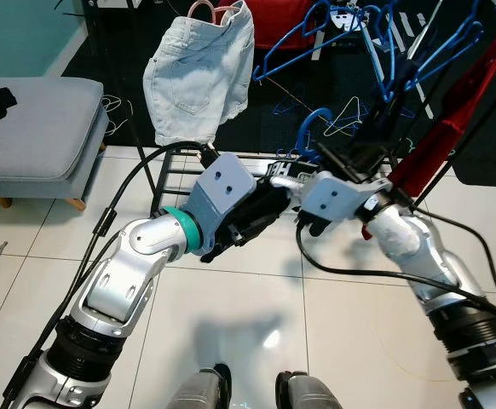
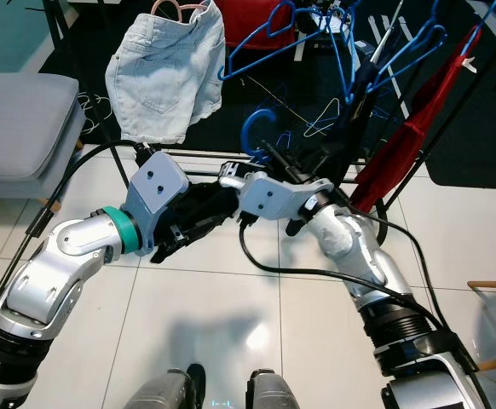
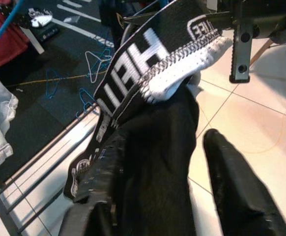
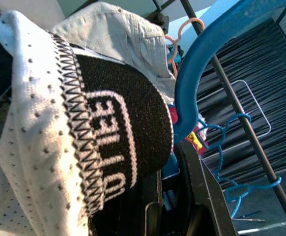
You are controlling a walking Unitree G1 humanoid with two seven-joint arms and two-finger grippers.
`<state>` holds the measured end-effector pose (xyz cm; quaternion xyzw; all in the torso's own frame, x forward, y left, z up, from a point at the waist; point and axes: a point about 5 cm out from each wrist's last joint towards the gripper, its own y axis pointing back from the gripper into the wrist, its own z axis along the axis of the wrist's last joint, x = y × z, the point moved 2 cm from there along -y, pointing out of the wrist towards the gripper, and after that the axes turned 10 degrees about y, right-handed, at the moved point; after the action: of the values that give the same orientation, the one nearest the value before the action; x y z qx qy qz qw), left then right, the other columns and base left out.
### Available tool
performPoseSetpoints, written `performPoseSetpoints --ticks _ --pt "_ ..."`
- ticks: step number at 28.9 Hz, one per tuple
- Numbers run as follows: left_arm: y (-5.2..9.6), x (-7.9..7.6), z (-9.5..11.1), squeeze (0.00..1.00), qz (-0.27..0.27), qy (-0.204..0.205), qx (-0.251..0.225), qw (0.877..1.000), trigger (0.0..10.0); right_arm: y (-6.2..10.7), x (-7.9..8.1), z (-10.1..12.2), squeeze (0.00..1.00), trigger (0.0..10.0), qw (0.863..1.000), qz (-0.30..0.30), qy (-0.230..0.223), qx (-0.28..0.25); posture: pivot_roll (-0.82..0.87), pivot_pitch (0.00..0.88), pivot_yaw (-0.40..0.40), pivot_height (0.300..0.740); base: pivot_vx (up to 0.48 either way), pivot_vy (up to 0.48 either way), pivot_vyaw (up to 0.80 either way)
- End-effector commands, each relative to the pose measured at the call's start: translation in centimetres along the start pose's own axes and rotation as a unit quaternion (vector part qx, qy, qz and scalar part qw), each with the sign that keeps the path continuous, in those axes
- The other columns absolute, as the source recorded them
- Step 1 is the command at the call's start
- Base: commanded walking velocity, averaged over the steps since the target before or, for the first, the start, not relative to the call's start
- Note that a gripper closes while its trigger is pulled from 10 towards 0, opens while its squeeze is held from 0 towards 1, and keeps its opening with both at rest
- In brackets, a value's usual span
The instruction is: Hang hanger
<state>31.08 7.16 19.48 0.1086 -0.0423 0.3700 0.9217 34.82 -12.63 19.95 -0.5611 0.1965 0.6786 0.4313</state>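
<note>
Both tools meet before rack [image 1: 188, 166] — left tool [image 1: 256, 213] open around black garment [image 3: 148, 162]; right tool [image 2: 269, 166] grip cannot tell, blue hanger [image 4: 202, 73] beside it. Risk: garment slips off hanger.

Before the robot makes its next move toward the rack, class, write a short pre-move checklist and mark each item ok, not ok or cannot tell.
1. Black garment between both grippers: ok.
2. Blue hanger at the right gripper: ok.
3. Garment seated on the hanger: cannot tell.
4. Left gripper grip on the garment: not ok, fingers open around the cloth.
5. Free spot on the rack beside the denim shorts: cannot tell, blue hangers crowd it.
</note>
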Motion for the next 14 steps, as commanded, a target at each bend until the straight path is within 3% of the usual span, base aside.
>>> performPoseSetpoints --ticks 1,4,5,6,14 --pt "-0.2 -0.3 -0.6 0.0 -0.005 0.0 0.02 1.0 2.1 -0.3 0.1 0.6 0.0 10.0 1.0 0.003 0.01 -0.016 -0.1 0.097 0.08 0.74 0.0 0.0 0.0" --pt "-0.2 -0.3 -0.8 0.0 -0.006 0.001 0.024 1.0 2.1 -0.4 0.1 0.8 0.0 10.0 1.0 0.002 0.009 -0.02 -0.1 0.098 0.081 0.74 0.0 0.0 0.0" --pt "-0.2 -0.4 -0.9 0.0 -0.007 0.003 0.027 1.0 1.5 -0.5 0.1 1.2 0.0 10.0 1.0 0.001 0.008 -0.027 -0.1 0.1 0.081 0.74 0.0 0.0 0.0" --pt "-0.2 -0.5 -1.0 0.0 -0.006 0.005 0.028 1.0 0.0 -0.7 0.1 1.6 0.0 10.0 0.999 0.002 0.006 -0.035 -0.09 0.1 0.081 0.74 0.0 0.0 0.0" --pt "-0.3 -0.5 -1.0 0.0 0.005 0.018 0.032 0.999 0.0 -0.9 0.1 2.9 0.0 10.0 0.998 0.002 0.001 -0.063 -0.09 0.102 0.079 0.74 0.0 0.0 0.0"
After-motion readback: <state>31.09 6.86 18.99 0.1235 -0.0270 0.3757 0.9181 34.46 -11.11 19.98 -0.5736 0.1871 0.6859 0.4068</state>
